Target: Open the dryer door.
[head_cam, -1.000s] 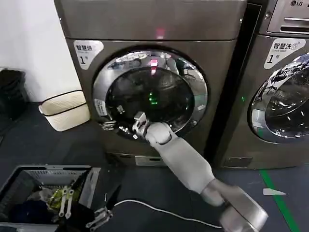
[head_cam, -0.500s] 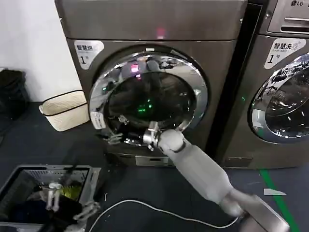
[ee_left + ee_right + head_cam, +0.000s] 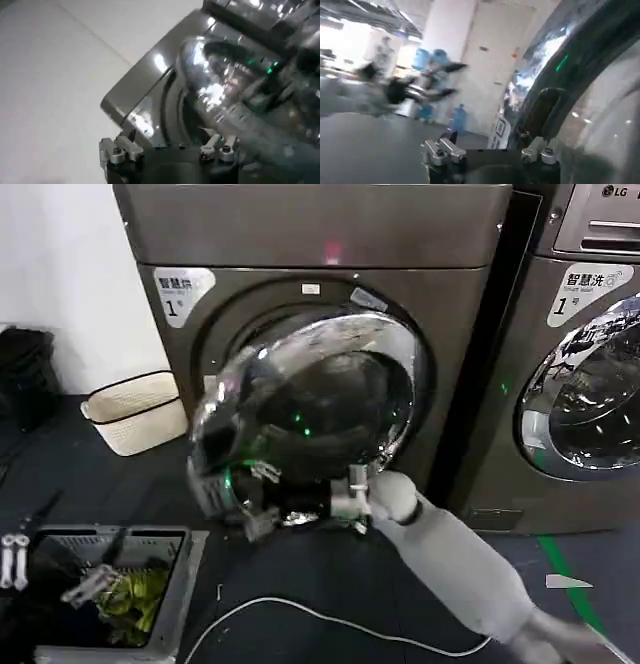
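right hand sat at lower rim of dryer door, touching chrome edge; couldn't tell how far open fingers were or if it really gripped. door swung out partway from bronze-grey machine, hinge side on right, dark opening showing behind. half second before it was only cracked, second before shut. left hand low by laundry basket, looked spread.
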Robot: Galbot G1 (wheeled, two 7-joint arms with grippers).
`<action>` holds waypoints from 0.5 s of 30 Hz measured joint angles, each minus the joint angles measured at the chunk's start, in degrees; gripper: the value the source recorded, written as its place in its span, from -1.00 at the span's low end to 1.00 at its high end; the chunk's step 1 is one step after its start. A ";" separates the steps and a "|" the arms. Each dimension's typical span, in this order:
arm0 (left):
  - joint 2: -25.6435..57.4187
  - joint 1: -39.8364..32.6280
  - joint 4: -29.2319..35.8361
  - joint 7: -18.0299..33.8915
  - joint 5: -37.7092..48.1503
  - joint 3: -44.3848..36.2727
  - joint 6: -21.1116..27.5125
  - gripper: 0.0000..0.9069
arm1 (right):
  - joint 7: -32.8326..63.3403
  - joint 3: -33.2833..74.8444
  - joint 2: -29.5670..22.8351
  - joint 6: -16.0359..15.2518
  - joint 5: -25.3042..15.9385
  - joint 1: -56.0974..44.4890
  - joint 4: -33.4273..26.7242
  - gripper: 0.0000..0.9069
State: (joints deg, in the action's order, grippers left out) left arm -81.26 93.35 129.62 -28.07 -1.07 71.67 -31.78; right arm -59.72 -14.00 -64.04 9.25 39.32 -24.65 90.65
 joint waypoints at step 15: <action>12.59 -10.66 -9.16 0.59 0.36 -9.04 3.18 1.00 | -9.59 16.53 11.29 1.44 -0.61 -14.55 9.01 1.00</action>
State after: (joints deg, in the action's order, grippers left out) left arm -68.66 82.69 120.46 -27.48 -0.71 62.63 -28.60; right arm -69.31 2.53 -52.75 10.69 38.71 -39.20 99.67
